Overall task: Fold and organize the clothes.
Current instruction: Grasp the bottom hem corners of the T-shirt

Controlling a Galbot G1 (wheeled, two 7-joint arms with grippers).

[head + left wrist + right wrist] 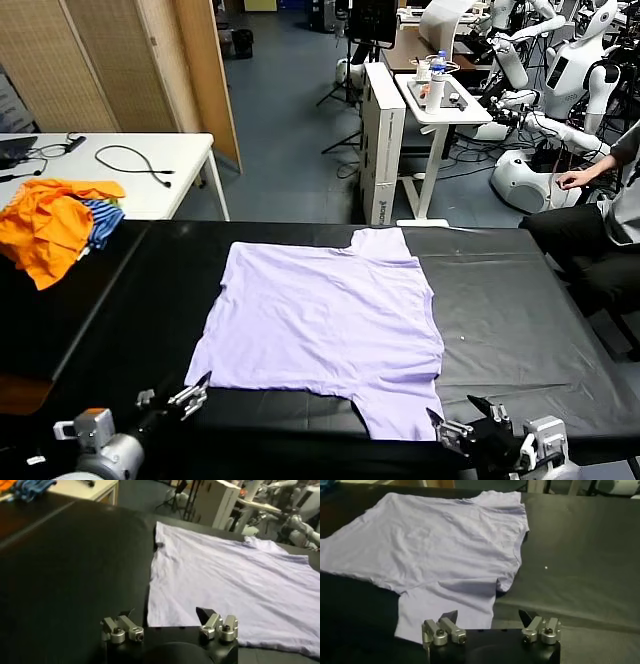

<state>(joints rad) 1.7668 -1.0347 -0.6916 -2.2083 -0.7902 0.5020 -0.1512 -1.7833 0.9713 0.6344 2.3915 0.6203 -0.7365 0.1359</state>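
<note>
The light lavender T-shirt (325,325) lies spread flat, plain face up, on the black table (520,300). One sleeve hangs toward the near edge and the other points to the far edge. My left gripper (190,392) is open at the near left, just off the shirt's near-left corner. In the left wrist view the shirt (230,575) lies ahead of the open left gripper (167,614). My right gripper (462,415) is open at the near edge, just right of the near sleeve. In the right wrist view the right gripper (487,616) hovers at the sleeve's edge of the shirt (435,545).
A pile of orange garments (45,225) with a blue-and-white striped cloth (103,220) lies at the table's far left corner. A white table (150,175) with cables stands behind it. A seated person (600,215) is at the right. Robots and carts stand in the background.
</note>
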